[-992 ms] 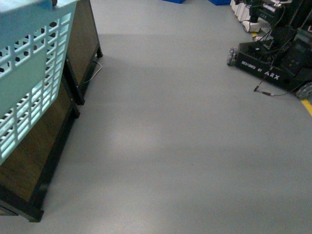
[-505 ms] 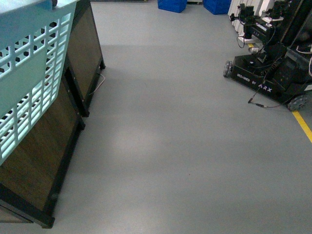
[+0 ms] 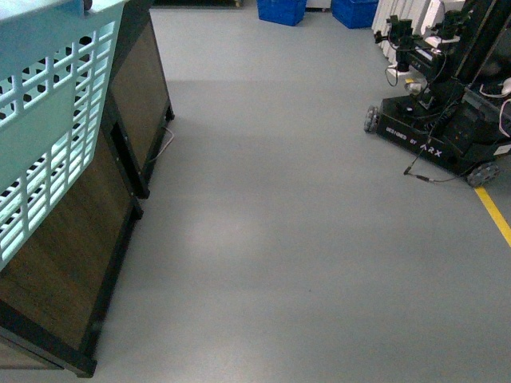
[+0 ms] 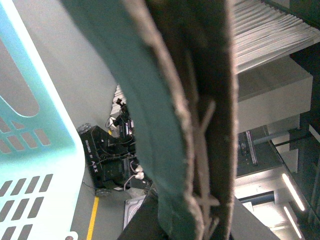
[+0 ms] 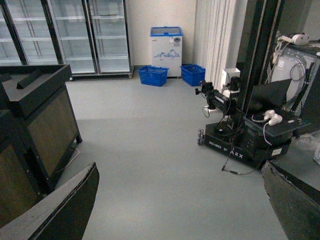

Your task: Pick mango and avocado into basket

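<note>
The basket (image 3: 48, 120), light teal with slotted sides, hangs close at the upper left of the front view. In the left wrist view its teal wall (image 4: 30, 150) fills one side and its brown-grey handle (image 4: 205, 100) runs through my left gripper (image 4: 192, 220), which is shut on it. My right gripper (image 5: 180, 205) is open over bare grey floor, with one dark finger (image 5: 65, 210) at each side and nothing between them. The mango and the avocado are out of view.
Dark wooden display stands (image 3: 72, 239) line the left side. Another ARX robot base (image 3: 439, 136) with trailing cables stands at the right, near a yellow floor line (image 3: 495, 215). Blue crates (image 3: 279, 9) and glass-door fridges (image 5: 65, 35) are at the far wall.
The front view has shifted: more of the far floor, the blue crates and the other robot now show. The basket keeps its place in the view.
</note>
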